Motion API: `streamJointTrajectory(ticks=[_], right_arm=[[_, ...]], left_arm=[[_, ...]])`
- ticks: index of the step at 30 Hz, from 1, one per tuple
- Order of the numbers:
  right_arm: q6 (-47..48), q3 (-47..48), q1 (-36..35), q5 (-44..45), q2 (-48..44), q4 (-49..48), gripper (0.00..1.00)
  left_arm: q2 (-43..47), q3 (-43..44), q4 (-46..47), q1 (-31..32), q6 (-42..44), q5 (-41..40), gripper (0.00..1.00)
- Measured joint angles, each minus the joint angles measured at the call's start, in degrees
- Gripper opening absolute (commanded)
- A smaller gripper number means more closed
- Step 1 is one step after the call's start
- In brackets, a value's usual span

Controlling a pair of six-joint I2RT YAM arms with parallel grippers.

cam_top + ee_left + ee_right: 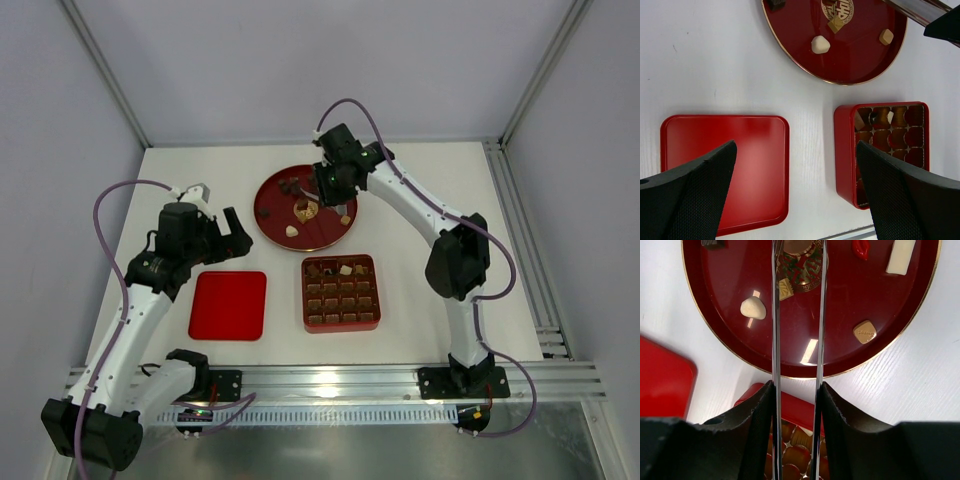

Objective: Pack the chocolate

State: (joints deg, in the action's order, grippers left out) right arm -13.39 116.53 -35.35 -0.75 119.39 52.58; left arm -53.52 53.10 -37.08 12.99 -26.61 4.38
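Note:
A round red plate (328, 236) holds several chocolate pieces: a cream rounded one (753, 308), a light brown square (864, 331), a gold square (785, 288) and a cream bar (901, 256). My right gripper (797, 390) is shut on metal tongs (775, 340), whose two blades reach over the plate's middle with a light brown piece (797, 245) beneath them. The red box (340, 293) with its brown grid holds a few pieces in its far row. My left gripper (796, 150) is open and empty, above the table behind the lid.
The flat red lid (228, 305) lies left of the box, as also shown in the left wrist view (725, 165). A small red lip-shaped piece (861, 247) lies on the plate. A metal rail (340, 380) runs along the near table edge.

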Motion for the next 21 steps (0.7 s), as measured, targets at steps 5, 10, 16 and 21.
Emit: streamJointTrajectory(ticks=[5, 10, 16, 21], right_arm=[[-0.2, 0.6, -0.1, 0.0, 0.3, 0.0, 0.44], [-0.3, 1.2, -0.3, 0.0, 1.6, 0.2, 0.43], [-0.3, 2.0, -0.7, 0.2, 3.8, 0.2, 0.43], [-0.5, 2.4, -1.3, 0.9, 4.7, 0.3, 0.43]], left_arm=[[0.0, 0.0, 0.0, 0.0, 0.0, 0.0, 1.0], [0.0, 0.0, 0.0, 0.0, 0.0, 0.1, 1.0], [0.0, 0.0, 0.0, 0.0, 0.0, 0.2, 1.0], [0.0, 0.0, 0.0, 0.0, 0.0, 0.2, 1.0]])
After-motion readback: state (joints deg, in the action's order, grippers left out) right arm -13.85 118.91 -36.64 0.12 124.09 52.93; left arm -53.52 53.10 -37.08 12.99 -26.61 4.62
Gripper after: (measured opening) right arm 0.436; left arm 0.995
